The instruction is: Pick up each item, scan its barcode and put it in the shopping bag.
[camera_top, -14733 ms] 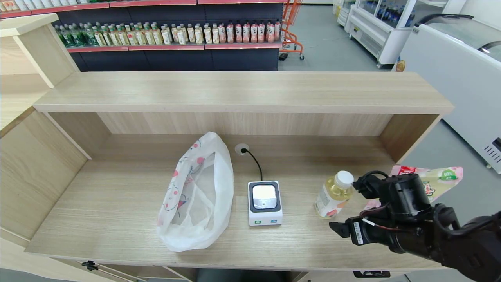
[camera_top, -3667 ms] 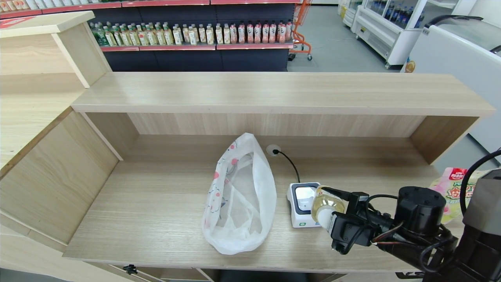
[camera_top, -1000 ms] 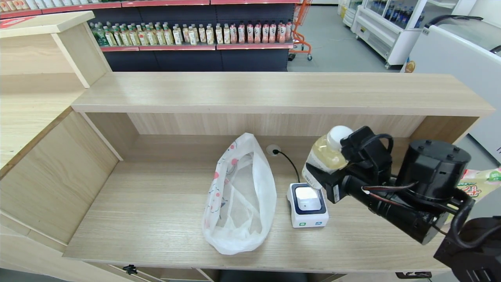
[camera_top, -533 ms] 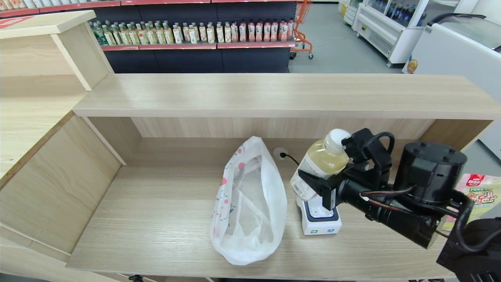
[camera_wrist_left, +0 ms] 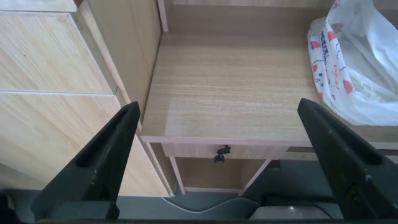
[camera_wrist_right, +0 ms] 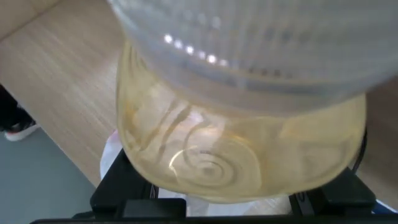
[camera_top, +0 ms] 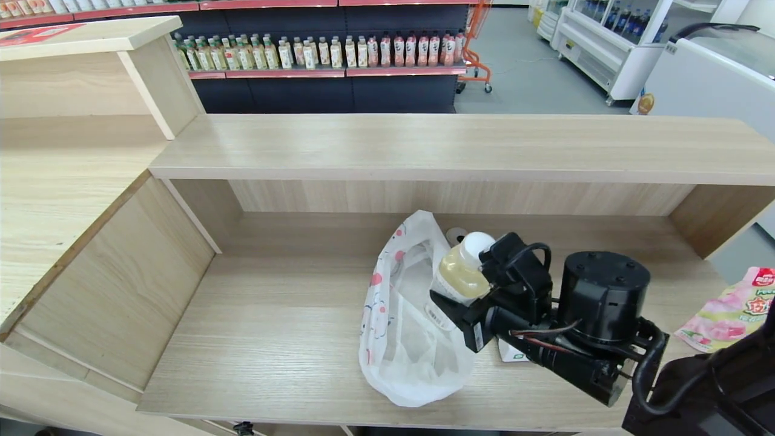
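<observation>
Carried left from above the scanner (camera_top: pixel 510 353), the bottle (camera_top: pixel 461 272) now hangs tilted over the right rim of the shopping bag (camera_top: pixel 393 351), clamped in the right gripper (camera_top: pixel 471 289). Lower it further left, seemingly past the rim, before release, lest it topple out. Near-left, the left gripper (camera_wrist_left: pixel 219 109) hangs spread open.
</observation>
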